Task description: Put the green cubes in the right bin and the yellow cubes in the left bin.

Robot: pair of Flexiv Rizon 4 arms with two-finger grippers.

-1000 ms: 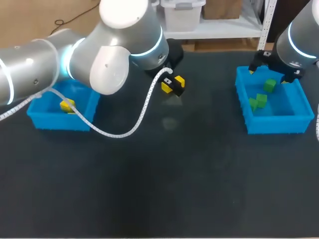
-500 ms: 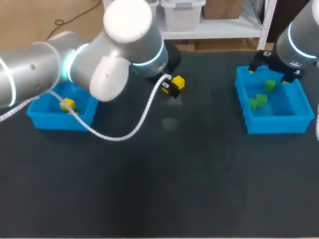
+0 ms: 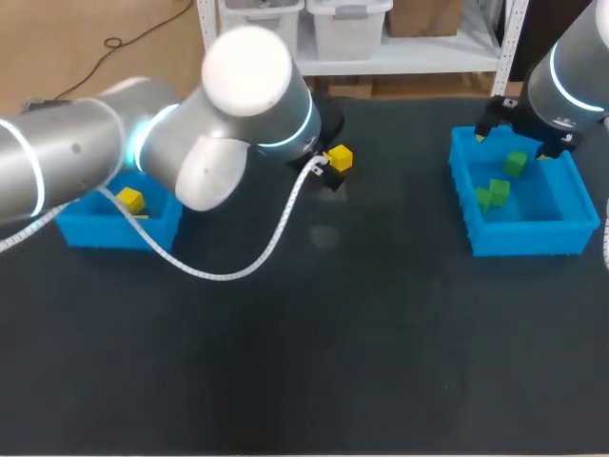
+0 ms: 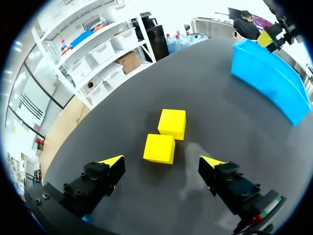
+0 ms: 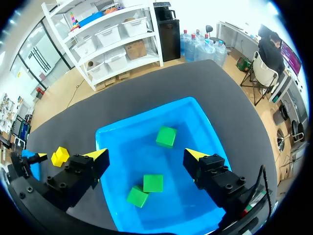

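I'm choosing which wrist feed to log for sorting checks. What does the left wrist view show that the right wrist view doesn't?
Only the left wrist view: a close-up of the two yellow cubes touching each other on the table, just ahead of the open left gripper.
Only the right wrist view: three green cubes inside the right bin, with the open right gripper above it.
Both: the right bin, seen from outside in the left wrist view, and the yellow cubes, only a small far patch in the right wrist view.

The left claw (image 4: 161, 161) hangs spread wide apart, and the right claw (image 5: 145, 154) likewise gapes wide.
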